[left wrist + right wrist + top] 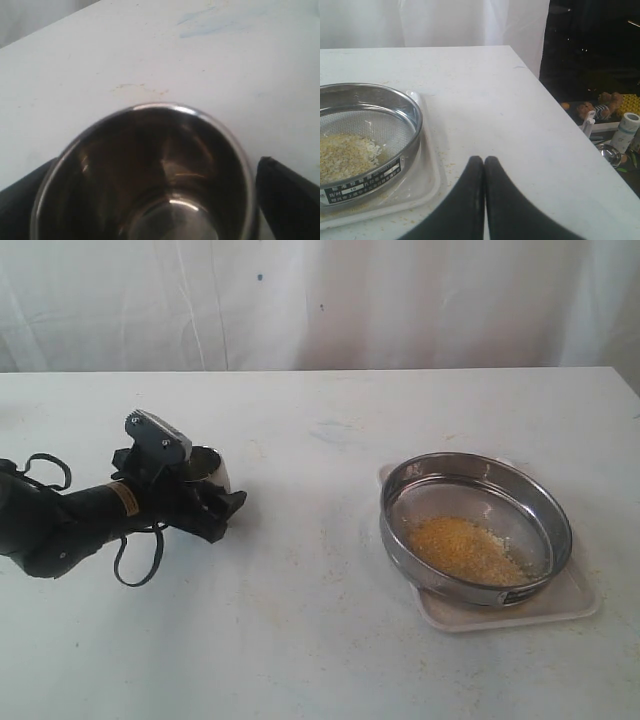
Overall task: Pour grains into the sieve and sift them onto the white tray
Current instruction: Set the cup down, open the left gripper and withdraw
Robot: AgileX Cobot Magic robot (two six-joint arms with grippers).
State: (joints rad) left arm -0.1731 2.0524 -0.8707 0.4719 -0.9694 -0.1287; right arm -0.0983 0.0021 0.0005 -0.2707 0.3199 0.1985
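now grains (pixel 463 548) in sieve (pixel 450 498); left gripper (pixel 214 498) open around cup (pixel 205 462) (empty), right gripper (pixel 484 162) clenched.

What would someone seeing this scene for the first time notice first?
The yellow grains piled in the steel sieve, which sits on the white tray at the right of the table. Next, the empty steel cup flanked by the left gripper, on the left.
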